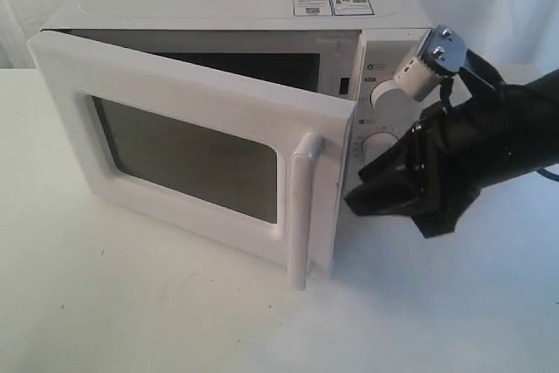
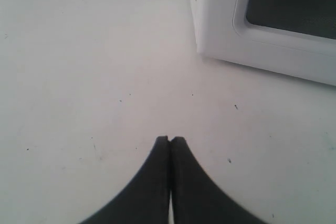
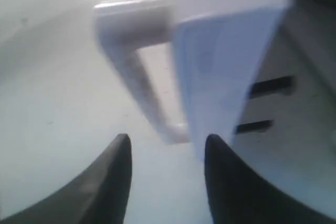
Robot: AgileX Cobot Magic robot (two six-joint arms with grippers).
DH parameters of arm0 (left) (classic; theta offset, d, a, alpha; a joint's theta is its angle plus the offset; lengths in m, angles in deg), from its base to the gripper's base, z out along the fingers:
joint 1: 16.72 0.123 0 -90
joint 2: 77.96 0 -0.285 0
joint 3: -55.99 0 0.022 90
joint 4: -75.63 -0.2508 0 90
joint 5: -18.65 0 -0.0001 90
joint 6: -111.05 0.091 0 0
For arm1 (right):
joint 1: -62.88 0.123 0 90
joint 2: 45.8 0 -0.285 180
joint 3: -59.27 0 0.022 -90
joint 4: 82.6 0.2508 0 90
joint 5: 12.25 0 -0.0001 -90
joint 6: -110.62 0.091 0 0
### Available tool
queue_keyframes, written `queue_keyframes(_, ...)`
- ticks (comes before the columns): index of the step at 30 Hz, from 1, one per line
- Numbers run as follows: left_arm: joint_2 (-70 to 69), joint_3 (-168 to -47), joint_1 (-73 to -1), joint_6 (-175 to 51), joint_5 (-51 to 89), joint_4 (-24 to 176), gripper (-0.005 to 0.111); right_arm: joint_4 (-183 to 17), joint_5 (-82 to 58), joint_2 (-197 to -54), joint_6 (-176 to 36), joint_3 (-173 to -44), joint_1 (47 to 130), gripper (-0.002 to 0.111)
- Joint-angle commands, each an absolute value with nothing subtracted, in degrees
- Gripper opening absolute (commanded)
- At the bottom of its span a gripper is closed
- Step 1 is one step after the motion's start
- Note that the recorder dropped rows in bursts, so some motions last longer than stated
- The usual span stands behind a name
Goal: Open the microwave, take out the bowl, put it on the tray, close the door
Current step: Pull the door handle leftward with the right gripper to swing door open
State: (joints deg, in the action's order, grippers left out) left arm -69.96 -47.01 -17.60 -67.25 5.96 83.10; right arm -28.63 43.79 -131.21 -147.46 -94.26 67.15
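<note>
Door [image 1: 188,93] is only partly swung off the microwave [image 1: 218,2], and the bowl isn't visible. The right gripper [image 3: 168,140], fingers apart, sits at the door's free edge by the handle [image 1: 303,207]. I'd sweep it wider. Left gripper's [image 2: 170,141] pinched together.

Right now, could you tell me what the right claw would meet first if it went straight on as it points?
Probably the door edge beside the handle, just ahead of the open right claw; depth is blurry.

door [image 1: 188,159] ajar (partway) | right claw [image 1: 358,198] beside its free edge
</note>
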Motion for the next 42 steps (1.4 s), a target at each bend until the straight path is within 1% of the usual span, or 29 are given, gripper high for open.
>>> queue_keyframes(1, -70.18, -46.79, -18.04, -67.41, 5.79, 83.28, 0.0, -27.99, 29.43, -131.12, -142.84, -94.28, 66.91, 0.022)
queue_keyframes(2, -70.18, -46.79, -18.04, -67.41, 5.79, 83.28, 0.0, -27.83, 27.72, -131.12, -141.57, -94.28, 66.91, 0.015)
queue_keyframes(3, -70.18, -46.79, -18.04, -67.41, 5.79, 83.28, 0.0, -26.64, 25.99, -131.12, -141.04, -94.28, 66.91, 0.003)
queue_keyframes(4, -70.18, -46.79, -18.04, -67.41, 5.79, 83.28, 0.0, -25.6, 25.23, -131.12, -141.31, -94.28, 66.91, 0.0)
queue_keyframes(7, -70.18, -46.79, -18.04, -67.41, 5.79, 83.28, 0.0, -20.63, 24.8, -131.12, -143.32, -94.28, 66.91, 0.0)
queue_keyframes(12, -70.18, -46.79, -18.04, -67.41, 5.79, 83.28, 0.0, -11.39, 34.34, -131.12, -153.07, -94.28, 66.91, 0.0)
queue_keyframes(15, -70.18, -46.79, -18.04, -67.41, 5.79, 83.28, 0.0, -9.09, 39.83, -131.12, -155.66, -94.28, 66.99, 0.0)
queue_keyframes(20, -70.18, -46.79, -18.04, -67.41, 5.79, 83.28, 0.0, -8.94, 43.35, -131.12, -155.91, -94.28, 69.23, 0.0)
queue_keyframes(26, -70.18, -46.79, -18.04, -67.41, 5.79, 83.28, 0.0, -8.94, 44.37, -131.12, -155.91, -94.28, 75.16, 0.0)
queue_keyframes(36, -70.18, -46.79, -18.04, -67.41, 5.79, 83.28, 0.0, -8.94, 44.22, -131.12, -155.91, -94.28, 87.94, 0.0)
queue_keyframes(42, -70.18, -46.79, -18.04, -67.41, 5.79, 83.28, 0.0, -8.71, 39.7, -131.12, -155.91, -94.28, 95.81, 0.0)
